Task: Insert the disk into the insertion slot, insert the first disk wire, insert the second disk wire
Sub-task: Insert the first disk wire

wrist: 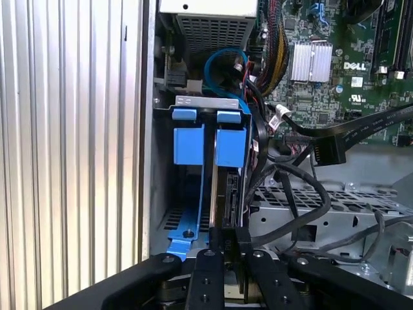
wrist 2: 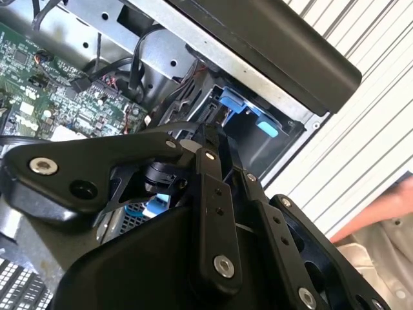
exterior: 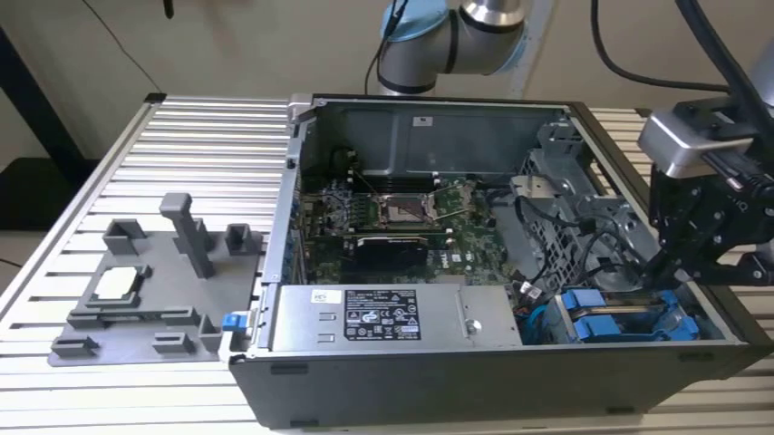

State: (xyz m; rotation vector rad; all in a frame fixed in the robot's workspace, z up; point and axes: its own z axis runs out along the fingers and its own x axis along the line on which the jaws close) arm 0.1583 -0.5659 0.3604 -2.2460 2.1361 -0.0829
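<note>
The pincer holds the end of a black wire by the cage, and the disk (wrist: 228,194) sits in the insertion slot (wrist: 210,102), just beside a second blue carrier (wrist: 187,145). Black cables (wrist: 303,187) loop close by. The case (exterior: 484,381) sits toward the table's (exterior: 181,154) edge on the exterior view's right. Plugging in a disk wire seems to be in hand, and seating it calls for a straight push clear of the other cables.

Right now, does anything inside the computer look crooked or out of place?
Nothing looks broken or crooked. The disk sits straight in the insertion slot, next to another blue frame. One black wire's plug hangs loose near the cage and seems plugged into nothing.
</note>
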